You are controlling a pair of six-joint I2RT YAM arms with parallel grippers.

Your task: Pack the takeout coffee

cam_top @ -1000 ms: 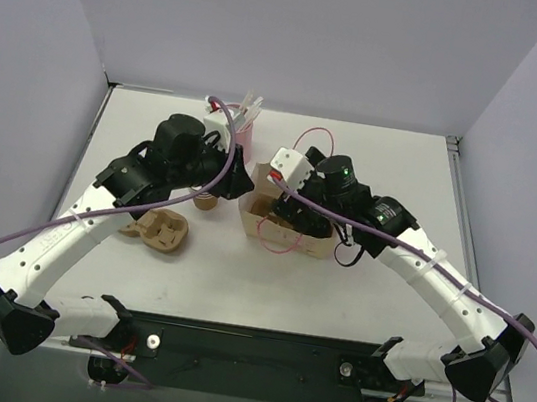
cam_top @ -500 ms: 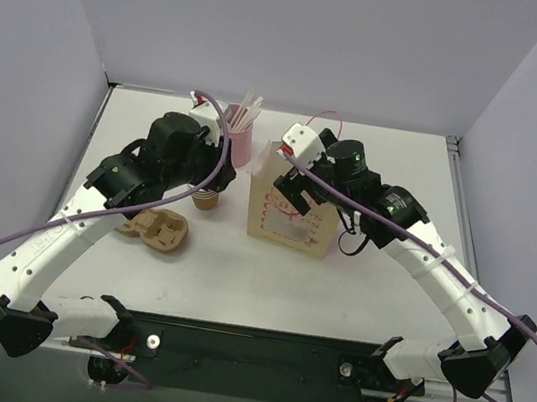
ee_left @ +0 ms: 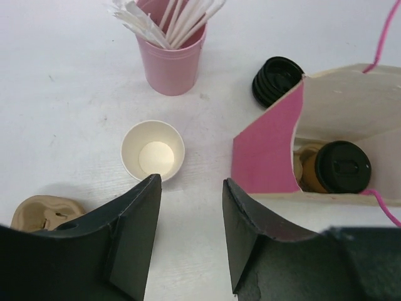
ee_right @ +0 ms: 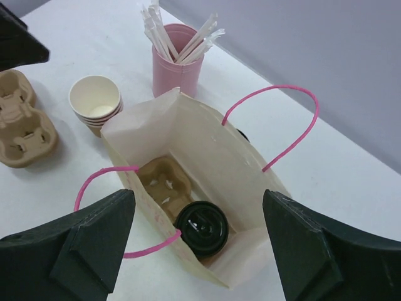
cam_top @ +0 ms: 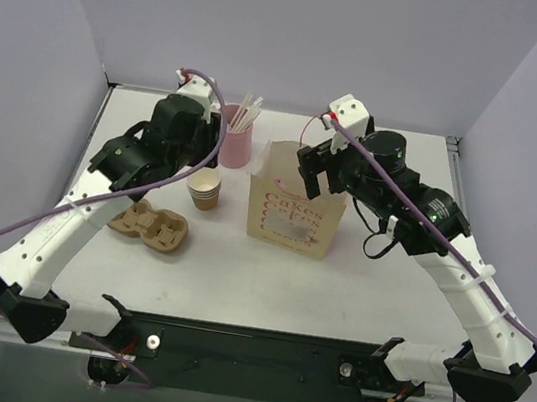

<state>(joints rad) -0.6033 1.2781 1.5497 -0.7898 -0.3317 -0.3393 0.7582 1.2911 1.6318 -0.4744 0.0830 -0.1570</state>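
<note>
The takeout coffee, a brown cup with a round black lid, stands inside the pink-and-cream paper bag, in a pulp carrier on the bag's floor. It also shows in the left wrist view through the bag's open top. My right gripper is wide open and empty, high above the bag's mouth. My left gripper is open and empty, above the table left of the bag.
A pink cup of white straws stands behind the bag. A stack of empty paper cups sits left of it. One two-cup pulp carrier lies at the front left. Black lids lie behind the bag.
The left gripper has moved back from the bag. The right gripper has come up out of the bag's mouth. The bag now stands upright on its own.
</note>
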